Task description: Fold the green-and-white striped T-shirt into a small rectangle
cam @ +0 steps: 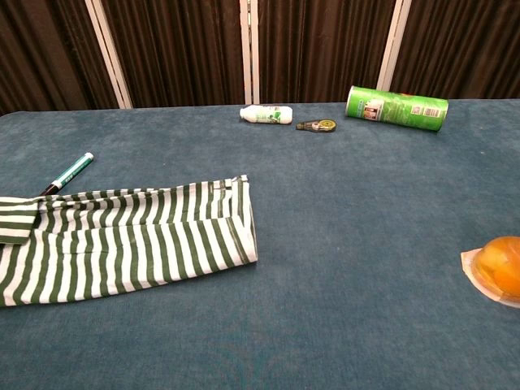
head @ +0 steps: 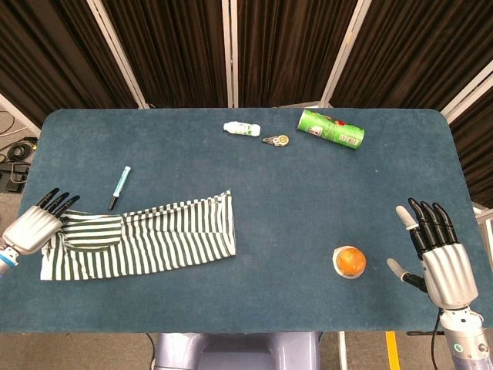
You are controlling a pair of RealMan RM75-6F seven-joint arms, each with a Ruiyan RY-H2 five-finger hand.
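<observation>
Left hand (head: 31, 228), at the far left edge of the head view, is seen gripping the left end of the green-and-white striped T-shirt (head: 146, 243), fingers extended over the fabric. The shirt lies folded into a long band across the lower left of the blue table (head: 254, 185), a sleeve doubled over near the hand. Right hand (head: 439, 258) is held empty at lower right, fingers spread, beside an orange fruit cup (head: 350, 261). A green marker (head: 119, 187) lies just above the shirt. A white bottle (head: 242, 129), tape dispenser (head: 276, 139) and green canister (head: 330, 129) are noted at upper centre.
</observation>
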